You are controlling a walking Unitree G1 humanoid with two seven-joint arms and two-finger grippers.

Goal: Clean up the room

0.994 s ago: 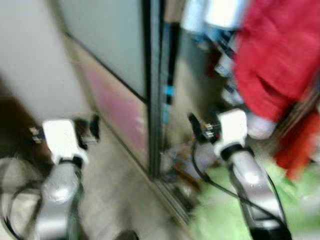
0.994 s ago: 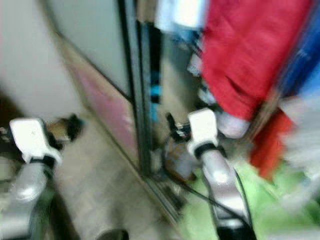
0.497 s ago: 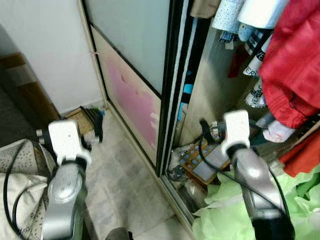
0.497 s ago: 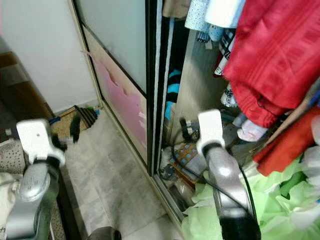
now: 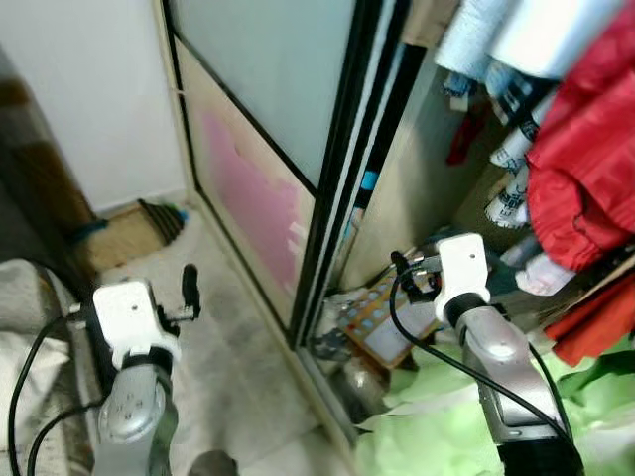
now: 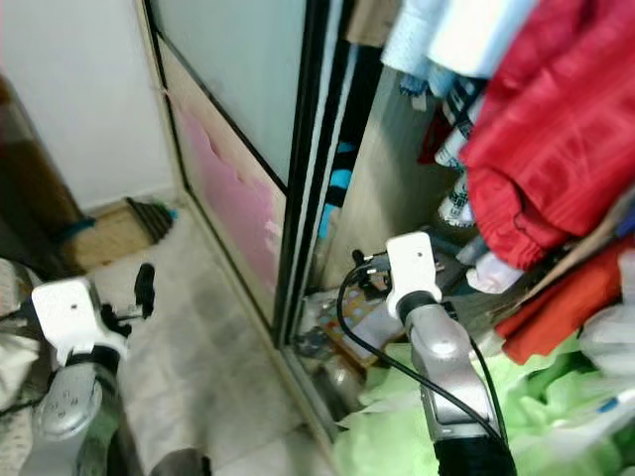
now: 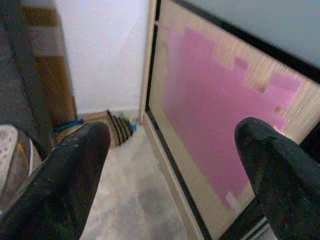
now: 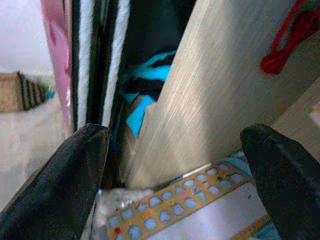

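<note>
Now | left tool (image 7: 170,165) wide open, empty | right tool (image 8: 175,170) likewise

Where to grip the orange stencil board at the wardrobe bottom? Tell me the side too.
Take the orange stencil board by its free upper edge, coming from the open wardrobe front with the open right gripper. It lies tilted among clutter behind the sliding door, so its lower part looks buried.

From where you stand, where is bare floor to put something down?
Free: the tiled floor between the left claw and the sliding door. Crowded: the wardrobe bottom by the right claw, with a board, green cloth and red jacket.
</note>
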